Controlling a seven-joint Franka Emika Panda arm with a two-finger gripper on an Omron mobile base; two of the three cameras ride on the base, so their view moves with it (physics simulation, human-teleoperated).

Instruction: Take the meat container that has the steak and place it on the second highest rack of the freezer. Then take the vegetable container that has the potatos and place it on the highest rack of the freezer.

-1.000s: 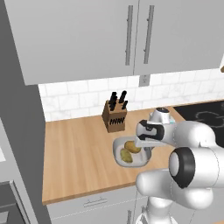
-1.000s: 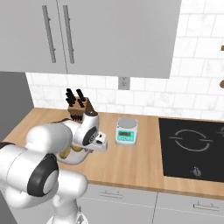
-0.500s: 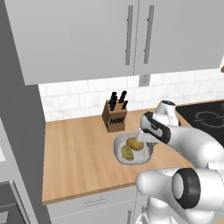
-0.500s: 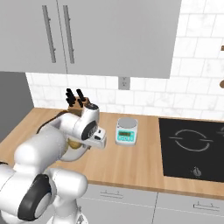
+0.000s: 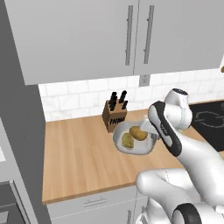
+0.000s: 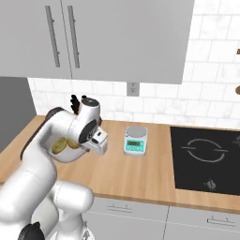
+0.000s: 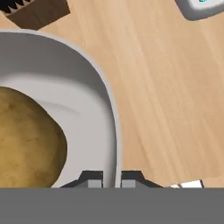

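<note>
- We see the vegetable container [image 5: 134,139] up off the wooden counter [image 5: 83,162], just in front of the knife block [image 5: 115,112] and a little to its right.
- The two potatos [image 5: 133,136] lie side by side inside the dish, touching each other, one nearer the knife block and one nearer us.
- In the hand view we see the gripper [image 7: 111,179] with one fingertip inside the container's rim [image 7: 114,131] and the other outside it, the wall of the dish running straight down between them.
- The jaws are drawn in narrow on that rim, holding the dish by its edge on the side away from the knife block.
- One potato [image 7: 27,139] fills the lower left of the hand view, resting on the floor of the dish, clear of the inner wall.
- From the right base camera we see the dish [image 6: 65,152] half hidden behind the arm, below the knife block [image 6: 75,102].
- A small kitchen scale [image 6: 135,140] stands on the counter to the right of the dish, well apart from the knife block.
- The dark cooktop [image 6: 206,157] lies beyond the scale, farther still from the knife block.
</note>
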